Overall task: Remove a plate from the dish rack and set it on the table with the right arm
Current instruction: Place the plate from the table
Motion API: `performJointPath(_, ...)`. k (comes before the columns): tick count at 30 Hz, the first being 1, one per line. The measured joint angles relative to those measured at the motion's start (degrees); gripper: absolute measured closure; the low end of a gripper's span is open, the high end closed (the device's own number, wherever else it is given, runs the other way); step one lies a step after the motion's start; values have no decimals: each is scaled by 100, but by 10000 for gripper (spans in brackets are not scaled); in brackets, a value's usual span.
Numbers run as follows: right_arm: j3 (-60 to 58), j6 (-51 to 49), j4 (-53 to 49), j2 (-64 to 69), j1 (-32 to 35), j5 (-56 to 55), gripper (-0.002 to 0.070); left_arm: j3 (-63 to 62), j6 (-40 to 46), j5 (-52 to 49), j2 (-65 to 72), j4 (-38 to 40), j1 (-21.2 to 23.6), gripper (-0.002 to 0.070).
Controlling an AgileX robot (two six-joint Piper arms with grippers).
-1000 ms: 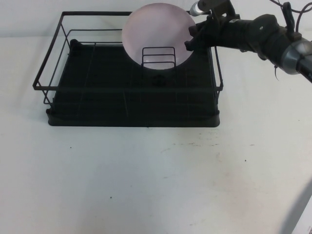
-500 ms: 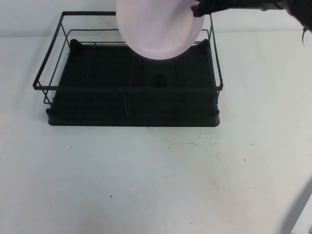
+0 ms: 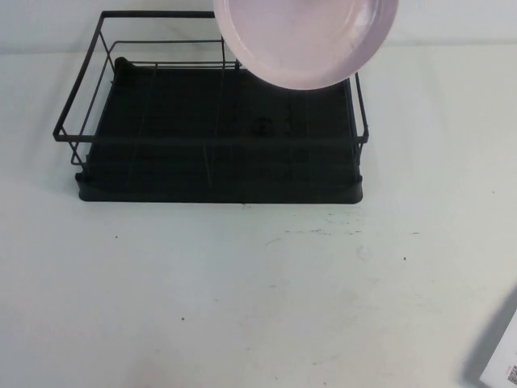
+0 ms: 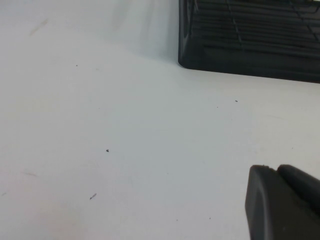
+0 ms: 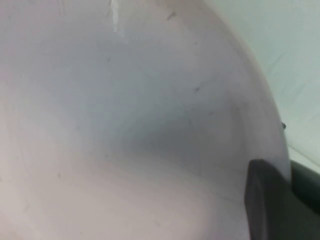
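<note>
I am holding the plate (image 3: 305,39) in my right gripper (image 5: 280,200), clamped on its rim, above the rack's (image 3: 218,153) far right corner, and carrying it toward bare table (image 3: 266,299), while my left gripper (image 4: 282,202), grip unclear, is hanging beside the rack.

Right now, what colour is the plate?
Plain pale pink plate, held by the right end effector; clearest in the high view.

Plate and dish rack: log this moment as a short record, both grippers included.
plate: pink plate in the air above the rack's far right corner
dish rack: black wire dish rack holds no dishes
table: white table
right gripper: right gripper at the plate's rim
left gripper: left gripper low over the table near the rack
</note>
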State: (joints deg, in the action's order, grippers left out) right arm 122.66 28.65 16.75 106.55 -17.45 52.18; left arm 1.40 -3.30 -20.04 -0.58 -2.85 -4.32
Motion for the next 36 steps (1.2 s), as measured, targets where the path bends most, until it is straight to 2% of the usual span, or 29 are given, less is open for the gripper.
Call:
performJointPath(5,-674,-549,-63,-1073,0,395,683,0,0,0,0,0,0,679)
performJointPath(13,-3318,-1724,-48,-3212,0,157,683,0,0,0,0,0,0,679)
performJointPath(18,-4733,-2376,337,-3829,0,157,683,0,0,0,0,0,0,679)
performJointPath(22,-5561,-2482,913,-3762,-69,164,683,0,0,0,0,0,0,679)
performJointPath(26,-6076,-2731,1051,-3367,-452,-198,683,0,0,0,0,0,0,679)
performJointPath(31,-6075,-2900,1138,-2447,-927,-714,683,0,0,0,0,0,0,679)
performJointPath(36,-5831,-2949,1164,-1550,-955,-1078,683,0,0,0,0,0,0,679)
